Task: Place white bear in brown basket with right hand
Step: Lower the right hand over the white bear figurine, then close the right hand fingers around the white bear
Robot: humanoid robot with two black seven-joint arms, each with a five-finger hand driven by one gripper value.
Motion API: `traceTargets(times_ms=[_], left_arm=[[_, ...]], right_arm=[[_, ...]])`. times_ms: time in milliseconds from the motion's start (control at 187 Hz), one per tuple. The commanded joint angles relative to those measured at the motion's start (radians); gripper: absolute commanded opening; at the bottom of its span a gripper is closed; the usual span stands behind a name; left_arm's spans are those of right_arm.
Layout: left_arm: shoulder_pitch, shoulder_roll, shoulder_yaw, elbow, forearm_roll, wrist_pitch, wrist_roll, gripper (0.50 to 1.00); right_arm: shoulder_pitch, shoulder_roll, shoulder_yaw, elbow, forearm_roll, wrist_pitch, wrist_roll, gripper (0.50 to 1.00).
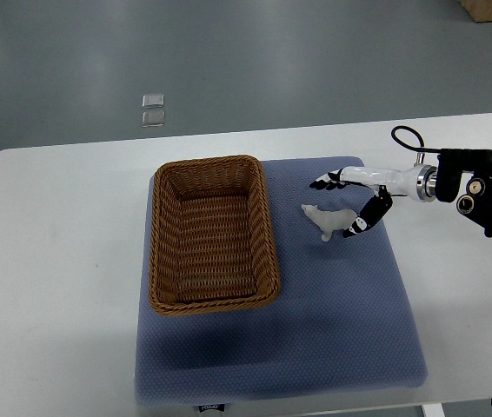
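My fingers [326,182] reach out long toward the basket side, and my thumb [361,223] curls down and touches the rear of the white bear [327,221]. The hand is spread and relaxed, nothing gripped yet; the bear stands on the blue mat [350,321] just below my right hand [355,195], its head pointing toward the brown basket [213,233].

To do this grasp well, I judge I should lower the palm over the bear's back and close fingers and thumb on opposite flanks, around the middle of the body rather than the tail end (a pinch at the rear would likely let it swing nose-down). The figure looks small, hard and smooth, so it could skid on the mat if my thumb pushes before the fingers arrive; both sides should meet it together.

The basket sits empty just beside the bear, on the mat's left part, so the carry will be short: lift clear of the woven rim, move across, let go low.

My forearm [481,195] enters from the right edge over the white table [55,261]. My left arm barely shows, at the left edge.
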Motion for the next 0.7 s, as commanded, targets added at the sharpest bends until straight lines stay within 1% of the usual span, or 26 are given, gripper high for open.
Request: traceTargets(times_ms=[0,59,107,214,262,321,391,476,524,589,621,658,696], left_arm=[[0.0,0.0,0.0,0.0,0.001,0.0,0.0,1.0],[0.0,0.0,0.0,-0.001,0.001,0.0,0.0,1.0],[0.0,0.0,0.0,0.0,0.001,0.0,0.0,1.0],[0.0,0.0,0.0,-0.001,0.001,0.0,0.0,1.0],[0.0,0.0,0.0,-0.001,0.001,0.0,0.0,1.0],[0.0,0.0,0.0,0.0,0.001,0.0,0.0,1.0],[0.0,0.0,0.0,0.0,0.001,0.0,0.0,1.0],[0.0,0.0,0.0,0.0,-0.001,0.0,0.0,1.0],[0.0,0.0,0.0,0.0,0.001,0.0,0.0,1.0],[0.0,0.0,0.0,0.0,0.001,0.0,0.0,1.0],[0.0,0.0,0.0,0.0,-0.001,0.0,0.0,1.0],[0.0,0.0,0.0,0.0,0.001,0.0,0.0,1.0],[0.0,0.0,0.0,-0.001,0.001,0.0,0.0,1.0]], right_arm=[[-0.001,0.002,-0.004,-0.002,0.0,0.0,0.0,0.905],[0.001,0.005,-0.004,-0.002,0.0,0.0,0.0,0.895],[0.001,0.007,-0.004,-0.002,0.0,0.0,0.0,0.87],[0.001,0.007,-0.002,-0.002,0.0,0.0,0.0,0.858],[0.001,0.007,-0.002,-0.002,0.001,0.0,0.0,0.832],[0.001,0.007,-0.002,-0.002,0.001,0.0,0.0,0.825],[0.001,0.007,-0.002,-0.002,0.001,0.0,0.0,0.801],[0.002,0.007,-0.002,-0.002,0.001,0.0,0.0,0.791],[0.002,0.007,-0.002,-0.002,0.001,0.001,0.0,0.758],[0.001,0.007,-0.002,-0.002,0.001,0.001,0.0,0.752],[0.001,0.007,-0.002,-0.002,0.001,0.003,0.0,0.725],[0.001,0.007,-0.002,-0.002,0.001,0.004,0.0,0.713],[0.001,0.007,-0.002,-0.002,0.001,0.006,0.0,0.686]])
